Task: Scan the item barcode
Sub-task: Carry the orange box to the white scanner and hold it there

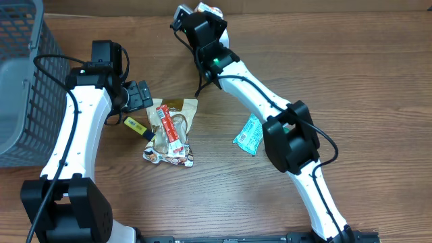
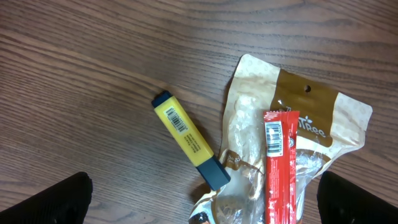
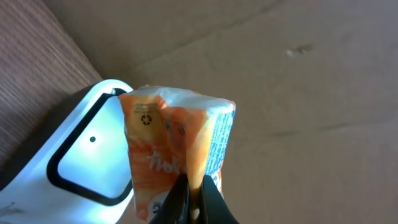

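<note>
Right jaws: pressed together, pinching the lower edge of the orange packet.
Orange packet (image 3: pixel 177 155): stands up from the right jaws' tips, its top crinkled, with a white side panel in blue print on its right; carried at the far edge of the tabletop (image 1: pixel 351 67).
White device (image 3: pixel 74 155): has a black-framed window; just left of the right jaws and partly behind the packet. Whether the two touch cannot be told.
Left jaws: spread wide, holding nothing, hanging above the tabletop; one dark fingertip (image 2: pixel 59 199) shows at each lower corner of the left wrist view.
Yellow highlighter (image 2: pixel 189 140): on the tabletop below the left jaws, lying diagonally, barcode label up, its dark blue end against the pouch.
Brown-and-cream pouch (image 2: pixel 311 118): flat beneath the left jaws, toward their right finger.
Red stick packet (image 2: pixel 280 168): lies on the pouch, barcode up.
Teal packet (image 1: pixel 248 135): flat on the tabletop, well apart from both sets of jaws, beside the right arm's elbow.
Grey mesh basket (image 1: pixel 20 81): well apart from the left jaws, beyond the left arm at the table's edge.
</note>
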{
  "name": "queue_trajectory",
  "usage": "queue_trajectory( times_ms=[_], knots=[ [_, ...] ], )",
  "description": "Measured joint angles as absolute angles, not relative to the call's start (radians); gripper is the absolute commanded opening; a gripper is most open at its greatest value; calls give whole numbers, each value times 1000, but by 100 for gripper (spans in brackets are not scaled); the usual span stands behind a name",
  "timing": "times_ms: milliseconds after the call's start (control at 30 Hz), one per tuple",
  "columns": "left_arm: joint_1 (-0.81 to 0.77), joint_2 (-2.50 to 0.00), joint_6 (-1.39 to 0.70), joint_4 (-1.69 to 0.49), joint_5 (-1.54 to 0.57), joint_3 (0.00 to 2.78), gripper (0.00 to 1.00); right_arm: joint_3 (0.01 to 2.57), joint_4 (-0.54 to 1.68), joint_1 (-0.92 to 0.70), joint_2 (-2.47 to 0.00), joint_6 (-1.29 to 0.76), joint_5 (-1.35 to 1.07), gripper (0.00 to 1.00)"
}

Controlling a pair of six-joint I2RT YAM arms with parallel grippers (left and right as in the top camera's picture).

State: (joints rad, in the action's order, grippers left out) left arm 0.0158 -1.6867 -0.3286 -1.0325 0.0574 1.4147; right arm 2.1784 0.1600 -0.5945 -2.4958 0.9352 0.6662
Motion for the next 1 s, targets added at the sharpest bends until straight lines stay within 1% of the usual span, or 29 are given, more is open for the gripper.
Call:
queue_trajectory(
  times_ms=[233, 533, 800, 1000],
  knots=[
    [16, -1687, -329, -1032, 57, 1414, 100, 2178, 80, -588, -2545, 989, 674, 4],
    [16, -1687, -329, -1032, 57, 1415, 100, 2178, 77, -545, -2592, 1000, 677, 4],
    [16, -1687, -329, -1032, 57, 1414, 100, 2178, 75, -544, -2593, 1000, 679, 4],
    [16, -1687, -329, -1032, 57, 1415, 100, 2178, 37, -545, -2593, 977, 754, 4]
  ],
)
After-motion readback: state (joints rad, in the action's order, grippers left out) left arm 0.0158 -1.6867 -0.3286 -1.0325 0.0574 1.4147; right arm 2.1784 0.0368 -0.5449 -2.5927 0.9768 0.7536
